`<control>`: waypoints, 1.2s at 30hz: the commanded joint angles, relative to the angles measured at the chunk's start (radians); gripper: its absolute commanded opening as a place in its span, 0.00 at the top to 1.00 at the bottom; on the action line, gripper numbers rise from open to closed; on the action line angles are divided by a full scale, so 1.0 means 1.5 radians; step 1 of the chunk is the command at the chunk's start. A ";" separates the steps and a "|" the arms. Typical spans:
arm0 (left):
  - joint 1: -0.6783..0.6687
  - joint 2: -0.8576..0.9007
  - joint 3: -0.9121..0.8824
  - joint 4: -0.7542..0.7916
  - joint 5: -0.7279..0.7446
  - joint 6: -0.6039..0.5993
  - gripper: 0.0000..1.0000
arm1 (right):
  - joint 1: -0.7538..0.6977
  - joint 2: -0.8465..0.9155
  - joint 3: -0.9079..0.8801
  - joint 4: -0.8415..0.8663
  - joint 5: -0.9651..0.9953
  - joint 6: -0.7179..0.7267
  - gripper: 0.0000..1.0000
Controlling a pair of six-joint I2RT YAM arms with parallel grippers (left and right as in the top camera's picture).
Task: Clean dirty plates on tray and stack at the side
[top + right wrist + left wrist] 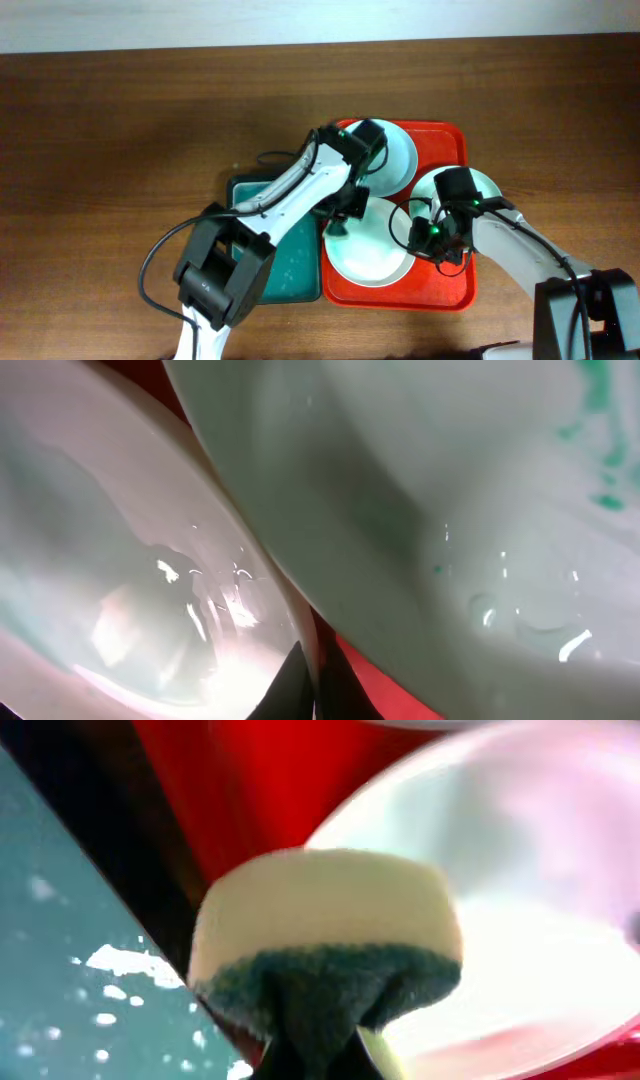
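Three pale plates lie on the red tray [452, 285]: one at the back [400, 150], one at the right [485, 185], one at the front [370, 250]. My left gripper [340, 220] is shut on a white sponge with a teal scrub side [325, 935], held at the front plate's left edge [540, 910]. My right gripper [432, 238] is shut on the front plate's right rim [310, 660], with a finger on each side. The front plate [110, 580] fills the left of the right wrist view. The right plate [430, 500], with teal smears, lies over its edge.
A dark teal-green tray [290, 265] with white foam flecks [60, 970] sits against the red tray's left side [230, 780]. The brown wooden table [110, 130] extends left and behind. Both arms cross over the trays.
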 commanded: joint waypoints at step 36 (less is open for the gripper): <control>0.487 -0.610 -0.231 0.043 0.020 0.014 0.01 | 0.253 -0.127 0.310 -0.183 0.153 -0.040 0.96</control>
